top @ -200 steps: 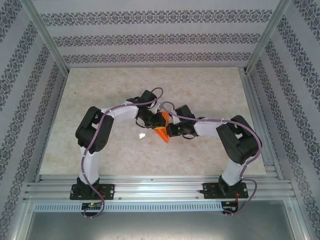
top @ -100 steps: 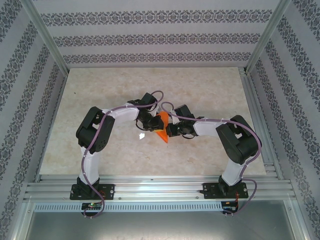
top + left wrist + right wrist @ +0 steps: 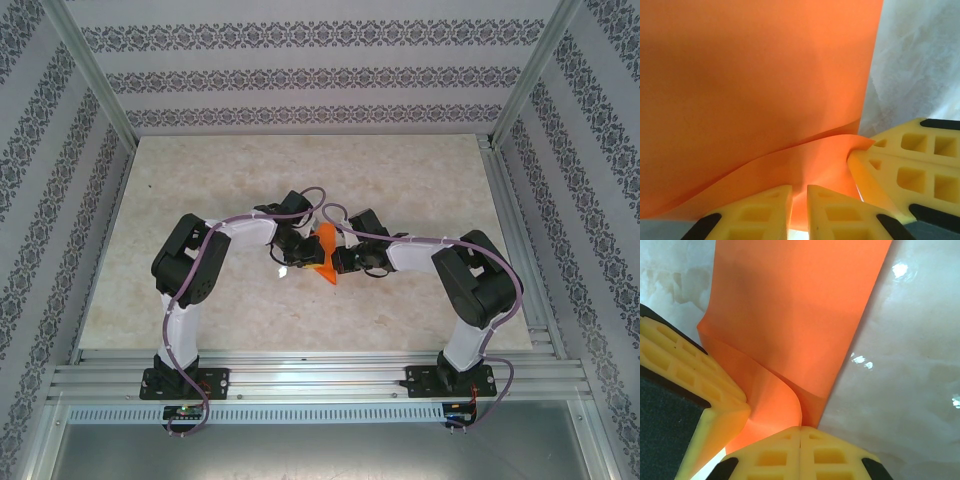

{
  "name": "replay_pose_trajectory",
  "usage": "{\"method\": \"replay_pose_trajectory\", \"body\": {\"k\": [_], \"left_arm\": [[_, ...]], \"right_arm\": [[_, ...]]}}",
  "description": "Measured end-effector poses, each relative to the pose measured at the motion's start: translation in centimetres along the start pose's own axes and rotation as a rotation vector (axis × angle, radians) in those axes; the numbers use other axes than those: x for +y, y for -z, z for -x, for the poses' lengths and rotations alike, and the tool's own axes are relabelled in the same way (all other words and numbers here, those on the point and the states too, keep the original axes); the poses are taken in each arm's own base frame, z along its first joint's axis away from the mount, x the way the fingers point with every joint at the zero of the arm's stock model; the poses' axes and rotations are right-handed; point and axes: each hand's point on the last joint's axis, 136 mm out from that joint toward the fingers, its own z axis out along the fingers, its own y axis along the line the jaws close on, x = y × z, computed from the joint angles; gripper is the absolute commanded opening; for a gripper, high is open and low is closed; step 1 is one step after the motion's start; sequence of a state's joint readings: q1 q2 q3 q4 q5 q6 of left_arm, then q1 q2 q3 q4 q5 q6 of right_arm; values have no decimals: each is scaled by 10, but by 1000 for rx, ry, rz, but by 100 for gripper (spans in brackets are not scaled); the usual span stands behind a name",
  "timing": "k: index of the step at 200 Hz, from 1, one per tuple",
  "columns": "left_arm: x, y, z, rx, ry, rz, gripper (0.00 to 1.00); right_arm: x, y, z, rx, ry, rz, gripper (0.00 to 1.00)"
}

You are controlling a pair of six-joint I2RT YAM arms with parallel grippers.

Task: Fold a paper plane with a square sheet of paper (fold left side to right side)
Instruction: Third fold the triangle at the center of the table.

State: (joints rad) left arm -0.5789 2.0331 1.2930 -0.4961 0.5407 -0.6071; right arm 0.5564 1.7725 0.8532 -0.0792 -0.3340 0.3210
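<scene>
One thin, bright orange paper sheet [image 3: 326,268], creased to a point, sits at the middle of the pale marbled bench [image 3: 200,180], between two yellow-fingered grippers. The left gripper [image 3: 799,195], jaws narrow, presses on a curled fold. The right gripper [image 3: 800,432], jaws pressed together, nips the sheet's edge.

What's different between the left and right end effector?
The left end effector shows a thin gap between its fingers, with orange paper in it; the right end effector presses its fingers together. The left end effector reaches in from the paper's left, the right end effector from its right. Both touch the paper with yellow fingers.
</scene>
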Motion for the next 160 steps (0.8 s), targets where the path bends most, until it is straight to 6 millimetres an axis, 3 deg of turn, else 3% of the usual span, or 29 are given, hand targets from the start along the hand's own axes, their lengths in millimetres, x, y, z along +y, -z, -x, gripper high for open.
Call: {"method": "replay_pose_trajectory", "body": {"k": [33, 46, 80, 122, 160], "left_arm": [[1, -1, -2, -8, -8, -10, 16], [1, -1, -2, -12, -11, -13, 16], [1, -1, -2, -17, -14, -16, 16], [1, -1, -2, -17, -14, -15, 16], [1, -1, -2, -17, -14, -15, 15]], "right_arm": [[7, 15, -3, 16, -31, 12, 19], [14, 29, 2, -3, -30, 30, 19], [40, 60, 10, -75, -60, 129, 4], [56, 37, -26, 19, -157, 187, 1], [55, 16, -39, 73, -204, 183, 1]]}}
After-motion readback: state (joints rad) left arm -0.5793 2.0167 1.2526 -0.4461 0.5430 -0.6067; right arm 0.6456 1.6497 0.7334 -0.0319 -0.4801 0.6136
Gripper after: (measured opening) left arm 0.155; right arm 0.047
